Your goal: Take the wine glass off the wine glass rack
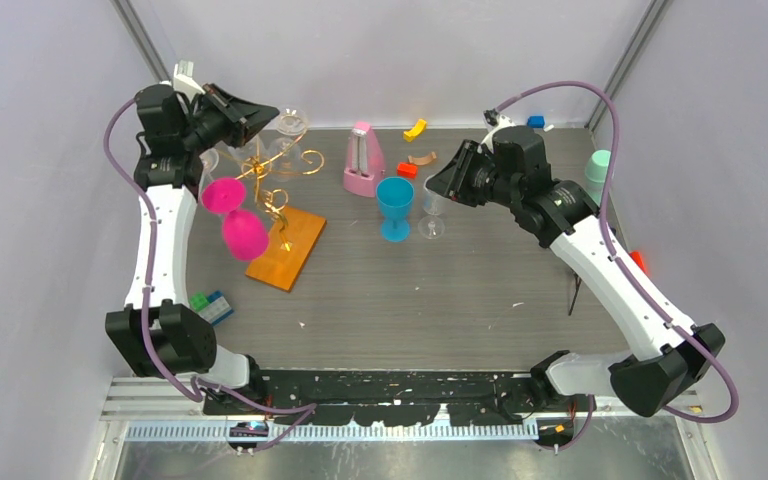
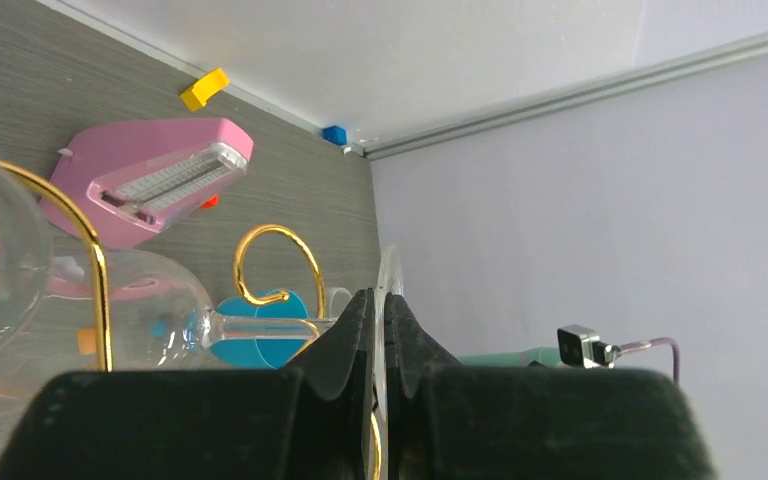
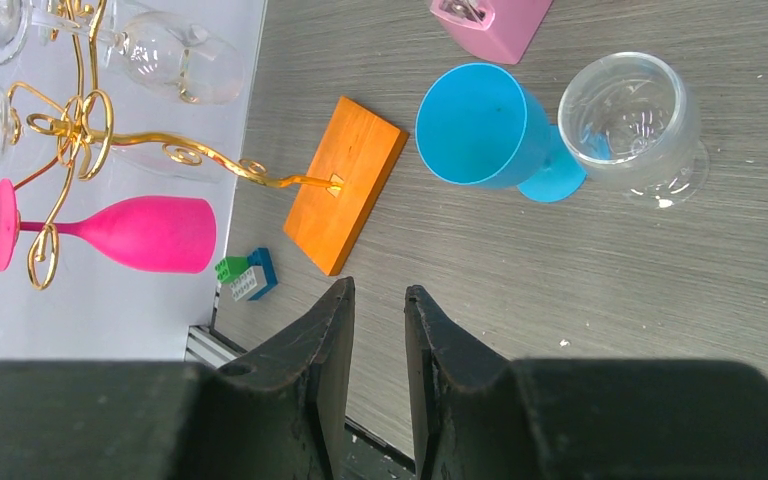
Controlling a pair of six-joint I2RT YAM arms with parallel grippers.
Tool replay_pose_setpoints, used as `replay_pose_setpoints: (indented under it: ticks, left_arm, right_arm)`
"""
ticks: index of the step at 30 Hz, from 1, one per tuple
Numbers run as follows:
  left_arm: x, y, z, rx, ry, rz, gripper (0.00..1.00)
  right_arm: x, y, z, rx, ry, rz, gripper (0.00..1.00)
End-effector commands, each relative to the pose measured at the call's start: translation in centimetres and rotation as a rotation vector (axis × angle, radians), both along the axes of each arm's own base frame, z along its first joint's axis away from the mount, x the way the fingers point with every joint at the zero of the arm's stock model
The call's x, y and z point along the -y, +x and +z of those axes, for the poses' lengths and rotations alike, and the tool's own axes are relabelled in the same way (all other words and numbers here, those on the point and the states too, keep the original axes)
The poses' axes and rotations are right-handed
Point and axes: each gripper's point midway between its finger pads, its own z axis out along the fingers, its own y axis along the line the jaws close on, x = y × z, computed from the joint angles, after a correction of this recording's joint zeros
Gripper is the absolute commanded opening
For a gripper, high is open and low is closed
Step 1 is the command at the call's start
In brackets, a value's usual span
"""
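**Left wrist view: thin glass foot pinched, so go gently**

Your left fingers (image 2: 345,350) are nearly together, clamped on the thin foot of the clear wine glass (image 2: 140,310). The stem runs out toward 9 o'clock to the bowl, which lies on its side. A gold curl of the wine glass rack (image 2: 278,262) sits just beside the stem, and you cannot tell whether the stem rests in it. From above, the glass hangs at about 11 o'clock over the surface (image 1: 440,290), high on the rack.

Treat the glass as light, rigid, slick and brittle. The foot looks like a poor hold, likely to pivot or chip under a hard squeeze, and the stem would probably be safer. Slide it out through the curl's open side, not against the wire.

Your right fingers (image 3: 325,340) stand a narrow gap apart, holding nothing.
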Motion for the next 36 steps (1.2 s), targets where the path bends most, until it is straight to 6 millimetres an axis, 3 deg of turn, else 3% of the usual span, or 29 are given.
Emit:
replay_pose_setpoints:
  ticks: [1,21,32,36]
  left_arm:
    - [-0.9,-0.2,3.4,0.101,-0.050,0.057,0.00]
    - [-4.1,3.0,4.5,0.089,-0.254,0.244,0.00]
    - [-4.5,5.7,4.7,0.101,-0.291,0.246,0.00]
    - [-3.7,6.4,5.3,0.116,-0.295,0.220,0.00]
  right_arm:
    - [0.4,-0.1,2.5,0.079,0.039,-0.014,0.31]
    - [0.6,-0.3,2.4,0.077,0.035,-0.019,0.31]
    - [0.7,-0.4,2.4,0.080,0.035,-0.022,0.31]
    - [0.8,-0.5,2.4,0.080,0.032,-0.024,0.31]
